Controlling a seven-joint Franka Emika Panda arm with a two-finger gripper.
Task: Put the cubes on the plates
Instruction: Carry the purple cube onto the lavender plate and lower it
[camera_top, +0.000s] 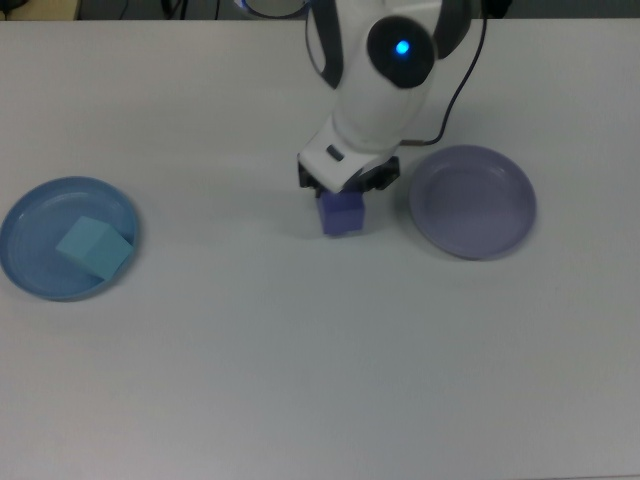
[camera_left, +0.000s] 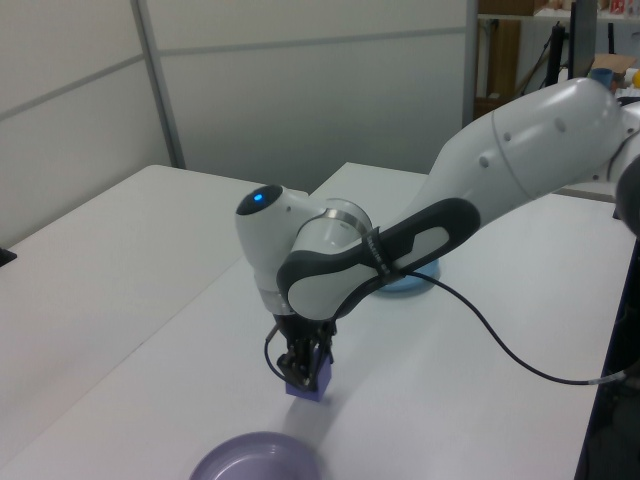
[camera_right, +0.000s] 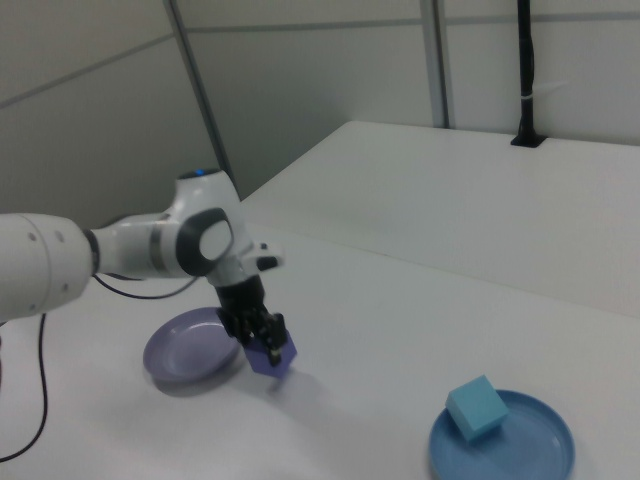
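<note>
My gripper (camera_top: 345, 199) is shut on the purple-blue cube (camera_top: 343, 215), which hangs slightly tilted just above the table in the right view (camera_right: 272, 356) and in the left view (camera_left: 307, 380). The pale lavender plate (camera_top: 473, 202) lies bare just to the top view's right of the cube, and shows too in the right view (camera_right: 183, 346). At the top view's far left sits the blue plate (camera_top: 38, 214) with the light cyan cube (camera_top: 93, 247) resting in it. The arm hides part of the blue plate (camera_left: 408, 282) in the left view.
A black cable (camera_top: 455, 100) runs from the arm over the white table behind the lavender plate. A black post (camera_right: 527, 70) stands at the table's far end in the right view. Grey wall panels back the table.
</note>
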